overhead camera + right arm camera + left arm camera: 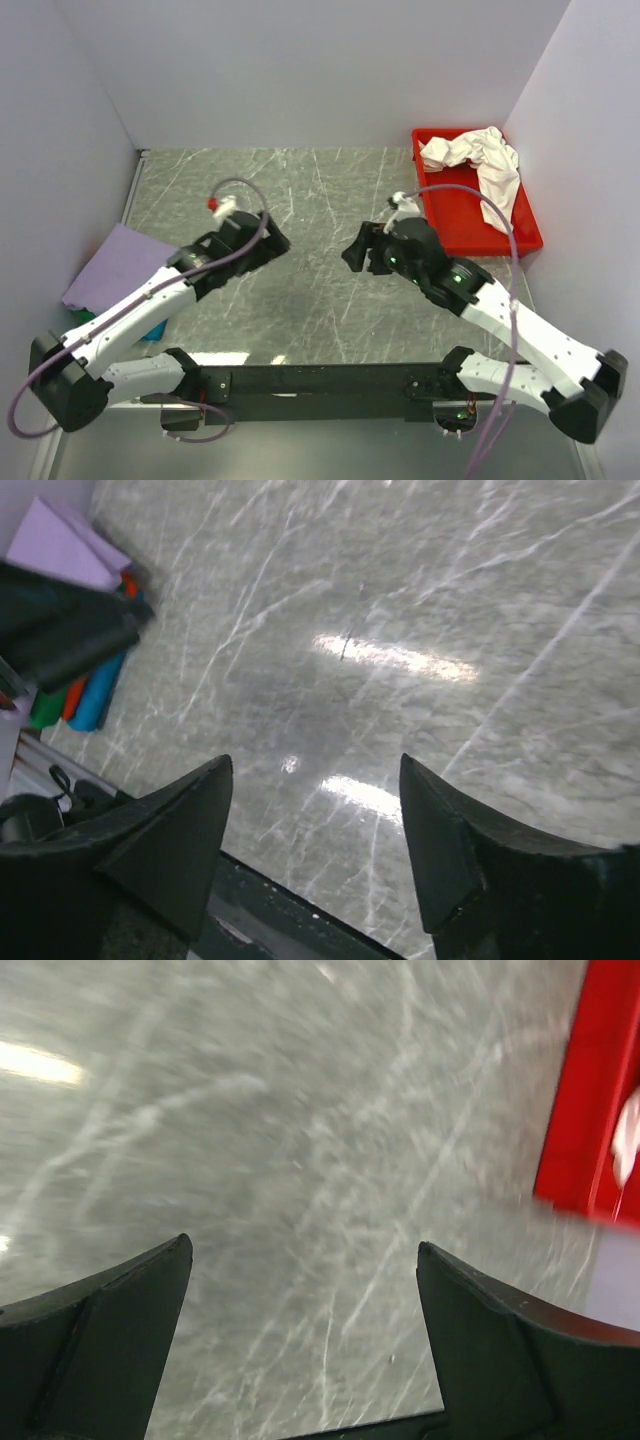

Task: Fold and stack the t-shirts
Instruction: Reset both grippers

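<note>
A creamy white t-shirt [480,160] lies crumpled in the red tray [440,215] at the back right. A folded stack sits at the left edge with the lavender-purple shirt [120,265] on top. In the right wrist view the lavender shirt [60,545] shows above red-orange [128,583], blue [100,690] and green [45,708] edges. My left gripper [278,240] is open and empty over the bare table; it also shows in the left wrist view [305,1245]. My right gripper [352,250] is open and empty, facing it, and shows in its own wrist view [315,760].
The grey marbled table [300,190] is walled by white panels on three sides. The red tray's side [590,1090] shows at the right of the left wrist view. A black rail [320,380] with the arm bases runs along the near edge.
</note>
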`<state>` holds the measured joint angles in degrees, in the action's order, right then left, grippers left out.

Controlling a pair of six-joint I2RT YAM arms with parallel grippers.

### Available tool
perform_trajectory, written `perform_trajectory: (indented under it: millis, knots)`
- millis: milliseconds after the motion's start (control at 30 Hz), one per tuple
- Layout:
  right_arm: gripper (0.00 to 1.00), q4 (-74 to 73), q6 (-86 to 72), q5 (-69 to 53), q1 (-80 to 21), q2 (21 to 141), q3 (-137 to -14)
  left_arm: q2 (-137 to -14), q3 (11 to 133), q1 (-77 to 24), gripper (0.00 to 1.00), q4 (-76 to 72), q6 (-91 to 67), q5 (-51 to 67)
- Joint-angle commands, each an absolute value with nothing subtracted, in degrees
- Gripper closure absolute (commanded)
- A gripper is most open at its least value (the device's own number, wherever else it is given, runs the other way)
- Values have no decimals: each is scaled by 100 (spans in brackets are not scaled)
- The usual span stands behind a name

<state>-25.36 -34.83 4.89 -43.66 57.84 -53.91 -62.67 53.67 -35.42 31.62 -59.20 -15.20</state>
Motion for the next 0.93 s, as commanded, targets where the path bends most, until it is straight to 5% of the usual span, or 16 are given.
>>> perform_trajectory:
  millis: [0,367,900]
  knots:
    - [23,-2557,-3656,1194,-4403,5126,-5099,-6424,5370,-4540,1,2488,-5907,-2424]
    - [22,-2593,-4131,2223,-4395,3464,-4052,-6540,5107,-5309,1,1890,-4957,-2321]
    - [23,-2628,-4069,2276,-4403,3577,-3893,-6337,4860,-5309,0,1784,-5027,-2250]
